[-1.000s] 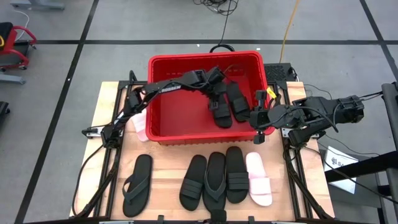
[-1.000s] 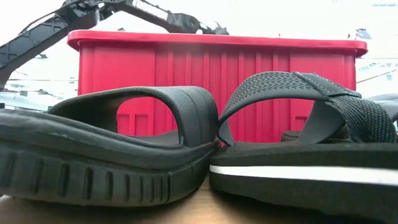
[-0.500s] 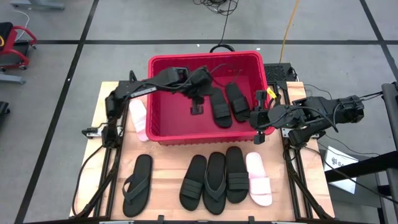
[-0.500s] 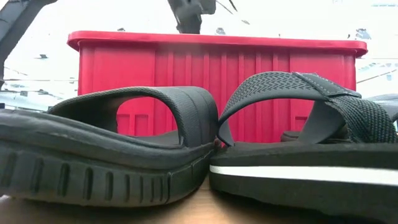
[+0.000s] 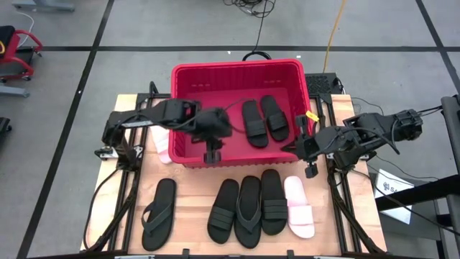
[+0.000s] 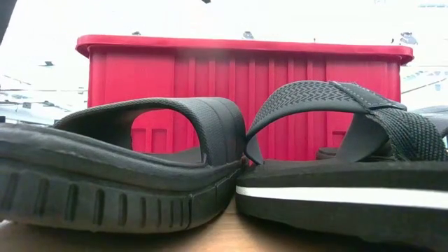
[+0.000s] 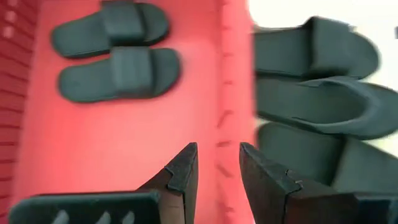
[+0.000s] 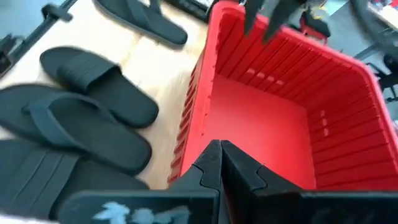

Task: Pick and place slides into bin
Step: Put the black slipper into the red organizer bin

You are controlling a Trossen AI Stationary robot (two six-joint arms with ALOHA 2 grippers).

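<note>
Grey tiled floor around a wooden worktop (image 5: 194,208). Left claw (image 5: 211,152), fingers parted and empty, now pulled back from deep inside the red bin (image 5: 237,70) to above its near wall; two black slides (image 5: 261,121) left behind inside. Five slides (image 5: 244,207) lined up just beyond. Right claw (image 5: 310,168) shut, empty, beside the bin. No readable labels.

In the high view, the left half of the red bin (image 5: 188,97) floor is free; two black slides (image 5: 262,121) fill its right half. The row of slides (image 5: 262,205) blocks the lower centre; bare table (image 5: 190,208) stays between them.
</note>
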